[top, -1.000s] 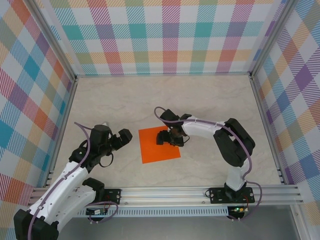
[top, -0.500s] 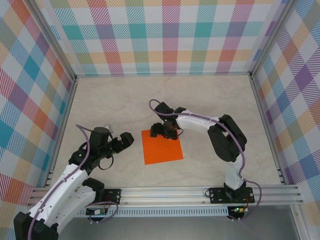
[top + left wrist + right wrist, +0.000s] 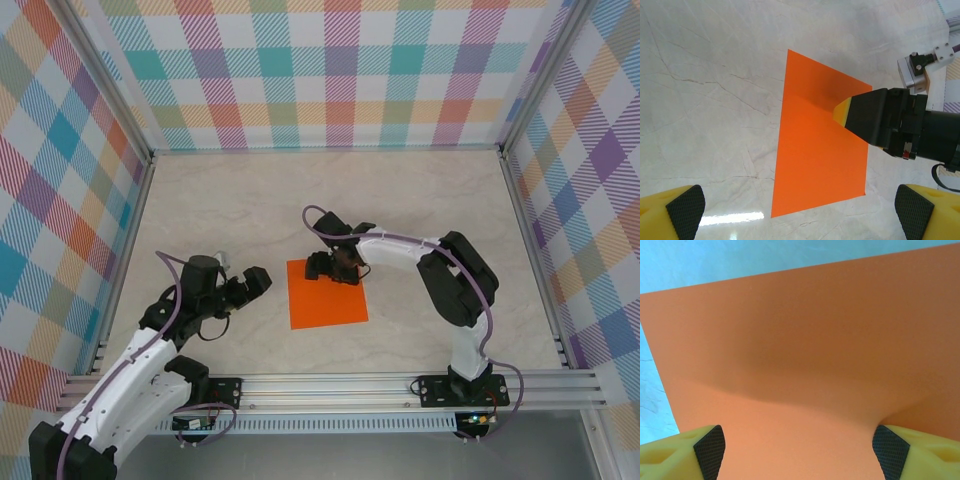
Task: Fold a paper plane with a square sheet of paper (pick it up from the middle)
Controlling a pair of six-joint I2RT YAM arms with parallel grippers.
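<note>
Orange square sheet of thin paper (image 3: 327,300) lying flat at the centre of the pale marbled surface (image 3: 240,200). Right end effector (image 3: 335,266) is set over the sheet's far edge, jaws spread wide, with its yellow, black-padded fingertips (image 3: 710,447) down on the paper and nothing clamped. Left end effector (image 3: 250,283), jaws fully apart and empty, sits near the sheet's left edge, clear of it.

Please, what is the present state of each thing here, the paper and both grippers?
square sheet of paper: unfolded, lying flat.
left gripper: open, empty, beside the sheet, not touching it.
right gripper: open, fingertips down on the sheet's far part.
</note>
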